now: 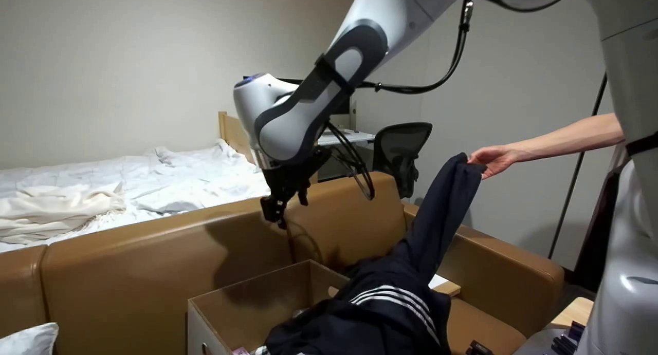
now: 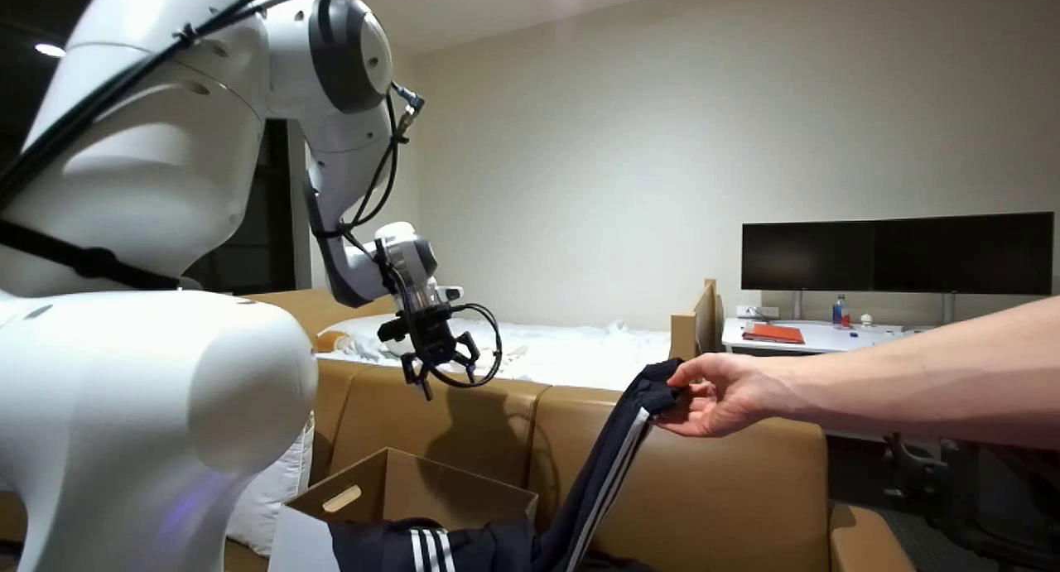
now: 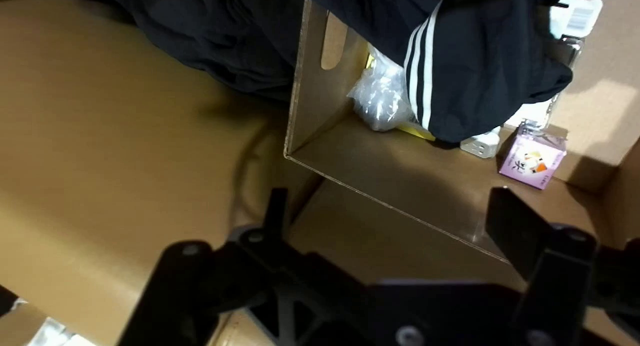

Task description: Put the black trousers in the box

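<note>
The black trousers (image 1: 396, 314) with white stripes lie partly over the near edge of the cardboard box (image 1: 257, 293). One leg is pulled up by a person's hand (image 1: 493, 159); both exterior views show this, with the trousers (image 2: 600, 481) and hand (image 2: 720, 394). In the wrist view, part of the trousers (image 3: 480, 70) hangs inside the box (image 3: 400, 178), and more dark cloth lies outside it. My gripper (image 1: 293, 214) is above the box's far side, near the sofa back, apart from the trousers. In the wrist view the gripper (image 3: 389, 191) is open, with nothing between its fingers.
The box holds a pink carton (image 3: 532, 160), a clear plastic bag (image 3: 382, 98) and a white adapter (image 3: 481, 144). The brown sofa back (image 1: 154, 262) rises behind the box. The person's arm (image 2: 894, 369) reaches in from the side. A bed (image 1: 169, 180) stands behind the sofa.
</note>
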You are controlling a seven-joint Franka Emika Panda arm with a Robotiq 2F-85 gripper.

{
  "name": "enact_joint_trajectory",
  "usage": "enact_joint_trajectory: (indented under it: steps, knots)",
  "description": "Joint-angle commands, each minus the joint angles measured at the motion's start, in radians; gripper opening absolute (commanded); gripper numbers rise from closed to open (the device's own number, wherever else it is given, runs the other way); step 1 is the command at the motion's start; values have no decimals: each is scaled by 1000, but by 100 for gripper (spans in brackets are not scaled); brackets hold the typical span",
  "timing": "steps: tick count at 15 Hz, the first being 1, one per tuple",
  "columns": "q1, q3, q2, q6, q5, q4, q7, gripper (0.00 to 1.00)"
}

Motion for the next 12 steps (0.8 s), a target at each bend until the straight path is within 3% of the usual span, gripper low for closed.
enact_joint_trajectory:
  steps: [1, 6, 12]
  knots:
    - [-62, -6, -220, 92, -26, -244, 101, 100]
    - [-189, -15, -413, 160, -3, -463, 164, 100]
    - [-339, -25, -550, 189, 46, -626, 155, 100]
